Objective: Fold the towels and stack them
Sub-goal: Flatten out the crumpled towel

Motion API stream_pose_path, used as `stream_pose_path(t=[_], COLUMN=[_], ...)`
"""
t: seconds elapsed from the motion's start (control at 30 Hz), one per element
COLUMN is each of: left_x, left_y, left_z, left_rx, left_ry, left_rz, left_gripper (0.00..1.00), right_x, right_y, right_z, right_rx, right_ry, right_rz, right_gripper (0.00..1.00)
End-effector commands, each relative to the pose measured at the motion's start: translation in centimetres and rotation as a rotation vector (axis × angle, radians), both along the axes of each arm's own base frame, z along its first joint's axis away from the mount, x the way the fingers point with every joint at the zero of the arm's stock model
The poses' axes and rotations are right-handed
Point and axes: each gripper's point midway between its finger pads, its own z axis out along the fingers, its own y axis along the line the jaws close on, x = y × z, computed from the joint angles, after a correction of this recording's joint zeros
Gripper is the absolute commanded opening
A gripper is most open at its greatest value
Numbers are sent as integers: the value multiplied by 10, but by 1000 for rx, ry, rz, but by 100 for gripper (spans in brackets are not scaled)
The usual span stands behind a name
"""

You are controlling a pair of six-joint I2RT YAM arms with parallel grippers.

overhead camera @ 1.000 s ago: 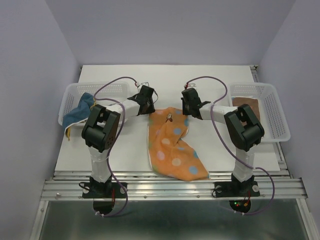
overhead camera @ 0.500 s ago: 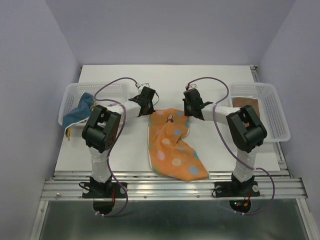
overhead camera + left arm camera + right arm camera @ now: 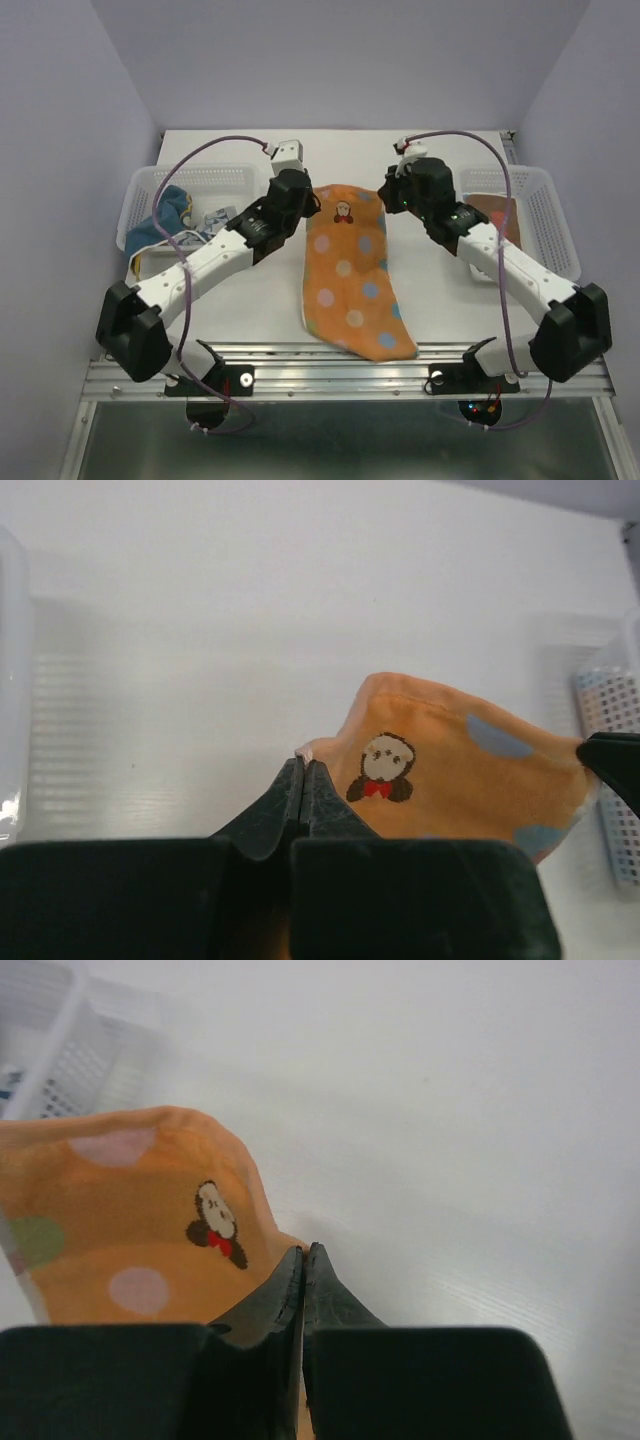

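With left pincer [image 3: 312,196] and right pincer [image 3: 388,197] squeezed shut on the top corners of the orange spotty towel [image 3: 350,280], mid-frame on the worktop [image 3: 255,300], pull both corners evenly, flat and straight.

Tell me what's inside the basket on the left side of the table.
The left basket holds a blue towel and a white blue-patterned cloth. The left arm crosses its near side, hiding the rest.

Overhead rear view, close wrist views, shared towel [image 3: 350,270]
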Motion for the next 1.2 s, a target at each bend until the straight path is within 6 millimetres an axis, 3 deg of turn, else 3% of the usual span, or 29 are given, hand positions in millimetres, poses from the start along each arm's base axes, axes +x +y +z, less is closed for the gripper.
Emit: stream_pose_path(t=[0.0, 0.03, 0.07, 0.13, 0.17, 0.23, 0.27, 0.37, 0.4, 0.53, 0.67, 0.83, 0.97, 1.07, 1.1, 1.17], left_x=[-28, -35, -49, -67, -83, -108, -120, -170, -195, -257, -288, -294, -278, -246, -234, -204], left_y=[17, 18, 22, 19, 21, 14, 13, 13, 11, 6, 17, 26, 20, 15, 12, 12], left_z=[77, 93, 120, 153, 177, 209, 223, 271, 288, 321, 342, 353, 345, 331, 325, 309], left_rx=[-95, -123, -175, -239, -295, -365, -393, -486, -517, -569, -621, -638, -637, -616, -608, -579], left_ry=[-177, -208, -262, -328, -378, -439, -469, -582, -629, -699, -760, -792, -758, -726, -708, -669], left_rz=[20, 3, -19, -105, -152, -287, -333, -537, -648, -938, -1032, -1017, -967, -844, -799, -674], left_gripper=[0, 0, 0, 0, 0, 0, 0, 0, 0, 0, 0, 0, 0, 0, 0, 0], right_x=[-36, -46, -56, -75, -95, -118, -142, -187, -205, -257, -293, -300, -280, -246, -222, -193], right_y=[12, 7, 9, 10, 12, 14, 17, 23, 19, 16, 12, 3, 2, 3, 2, -1], right_z=[63, 96, 113, 147, 176, 205, 230, 264, 284, 320, 343, 360, 354, 340, 330, 315], right_rx=[74, 112, 139, 182, 226, 270, 307, 364, 391, 469, 519, 526, 500, 467, 454, 423], right_ry=[-128, -200, -228, -294, -348, -399, -437, -494, -537, -583, -611, -664, -662, -644, -619, -593], right_rz=[159, 165, 201, 259, 324, 402, 489, 665, 703, 861, 981, 950, 861, 739, 644, 534], right_gripper=[1, 1, 1, 1, 1, 1, 1, 1, 1, 1, 1, 1, 1, 1, 1, 1])
